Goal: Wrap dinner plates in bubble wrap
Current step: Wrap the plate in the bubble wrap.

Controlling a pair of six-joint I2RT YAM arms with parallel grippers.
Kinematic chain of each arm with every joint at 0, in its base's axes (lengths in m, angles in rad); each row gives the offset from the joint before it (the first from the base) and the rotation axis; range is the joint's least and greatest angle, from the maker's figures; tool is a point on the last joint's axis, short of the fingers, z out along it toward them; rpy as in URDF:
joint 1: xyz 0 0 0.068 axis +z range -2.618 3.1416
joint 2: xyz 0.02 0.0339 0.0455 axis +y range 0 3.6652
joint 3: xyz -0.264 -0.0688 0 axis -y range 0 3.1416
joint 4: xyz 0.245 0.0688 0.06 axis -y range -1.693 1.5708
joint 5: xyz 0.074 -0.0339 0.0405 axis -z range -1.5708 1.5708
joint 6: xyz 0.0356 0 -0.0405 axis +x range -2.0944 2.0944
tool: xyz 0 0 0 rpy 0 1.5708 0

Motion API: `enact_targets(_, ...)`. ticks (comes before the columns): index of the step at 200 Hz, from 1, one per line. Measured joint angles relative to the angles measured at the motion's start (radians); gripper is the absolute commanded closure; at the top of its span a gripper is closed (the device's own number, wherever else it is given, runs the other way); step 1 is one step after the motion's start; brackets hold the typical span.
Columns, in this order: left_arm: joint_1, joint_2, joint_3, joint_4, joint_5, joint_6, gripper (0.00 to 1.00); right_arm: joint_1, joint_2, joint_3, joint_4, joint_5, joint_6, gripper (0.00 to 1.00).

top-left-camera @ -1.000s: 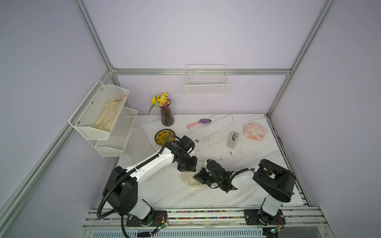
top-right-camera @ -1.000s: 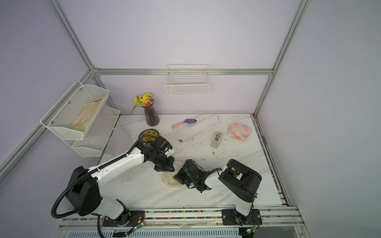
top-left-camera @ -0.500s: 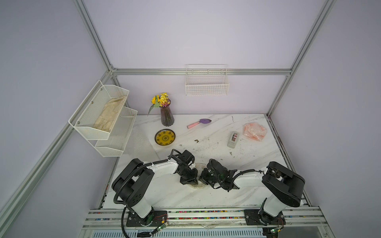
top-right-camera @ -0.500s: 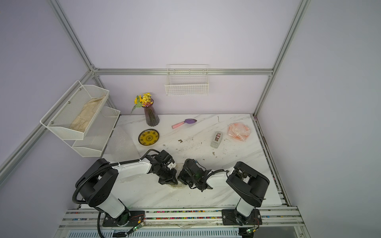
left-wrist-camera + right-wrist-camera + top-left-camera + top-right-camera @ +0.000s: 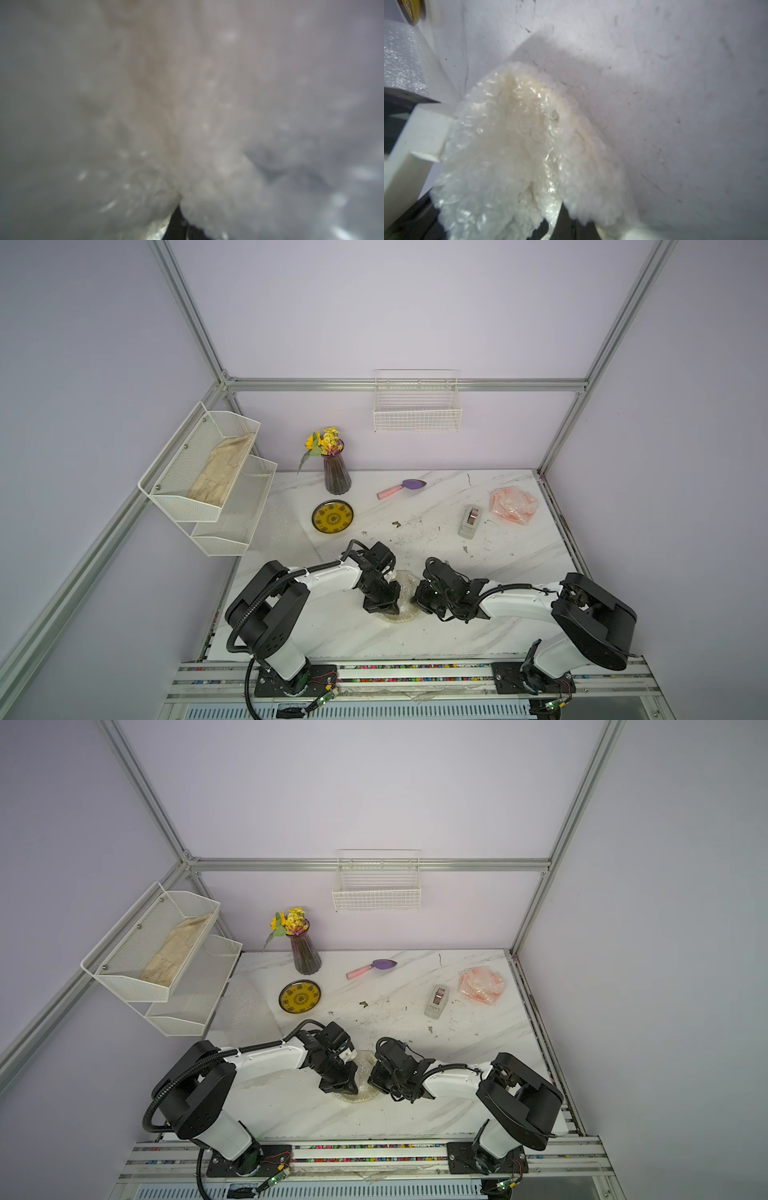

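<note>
Left arm has drawn back from the yellow plate (image 5: 333, 517).
In both top views my left gripper (image 5: 384, 608) and right gripper (image 5: 417, 600) pinch the bubble wrap (image 5: 405, 578) front-centre. Left wrist: bubble wrap (image 5: 207, 104) blurred, filling everything. Right wrist: crinkly folds (image 5: 519, 145) bunched. I judge it light, slippery, probably fragile inside, so I'd grip gathered folds.

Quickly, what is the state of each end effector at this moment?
Left end effector: closed, pinching the bubble wrap.
Right end effector: closed, also pinching the bubble wrap.
</note>
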Motion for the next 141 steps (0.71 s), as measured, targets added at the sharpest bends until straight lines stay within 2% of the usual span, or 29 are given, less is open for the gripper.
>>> enact_targets(36,-0.026,0.065,0.023,-0.015,0.003,0.041,1.0,0.0,-0.009,-0.001,0.004,0.001,0.0,1.0)
enact_targets(57,-0.026,0.105,0.043,-0.025,0.034,0.079,1.0,0.0,-0.056,-0.001,-0.068,0.021,0.0,1.0)
enact_targets(69,-0.026,0.128,0.051,-0.032,0.056,0.102,1.0,0.0,-0.111,-0.001,-0.135,0.044,-0.008,0.91)
enact_targets(86,-0.026,0.142,0.054,-0.035,0.076,0.12,1.0,-0.002,-0.201,0.002,-0.211,0.078,-0.031,0.71)
enact_targets(101,-0.026,0.145,0.054,-0.035,0.081,0.13,1.0,-0.005,-0.243,0.027,-0.25,0.085,-0.063,0.61)
enact_targets(120,-0.025,0.146,0.054,-0.035,0.085,0.132,1.0,-0.006,-0.227,0.079,-0.267,0.079,-0.103,0.56)
enact_targets(141,-0.025,0.146,0.054,-0.035,0.087,0.131,1.0,-0.007,-0.158,0.123,-0.258,0.067,-0.139,0.59)
